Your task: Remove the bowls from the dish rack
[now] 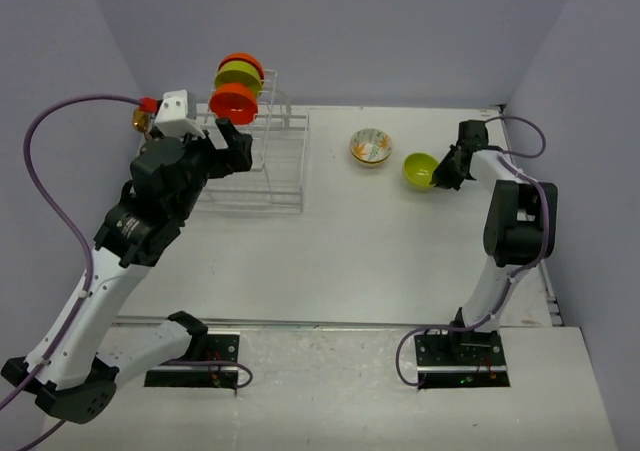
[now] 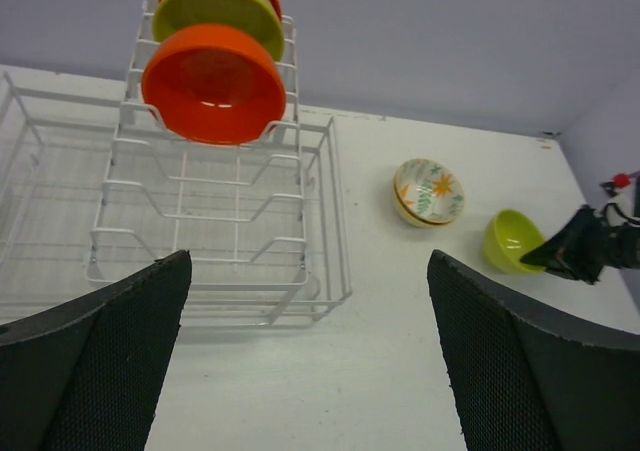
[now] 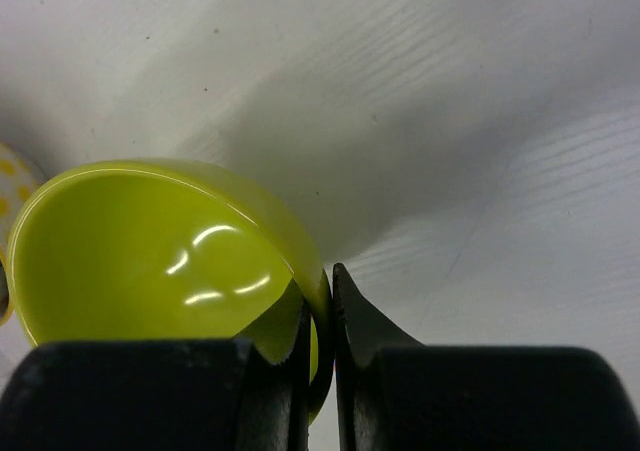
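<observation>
My right end effector (image 3: 322, 301) pinches a green bowl (image 3: 150, 261), my left end effector (image 2: 308, 271) is wide open. Three bowls (image 1: 233, 101) wait in the dish rack (image 1: 275, 171).

Left gripper (image 2: 308, 266) wide open, arm reaching forward; right gripper (image 3: 322, 296) clamped.

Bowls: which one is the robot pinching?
The lime-green bowl on the table beside the flowery bowl: the right fingers clamp its rim; no fingers hold the others.
</observation>
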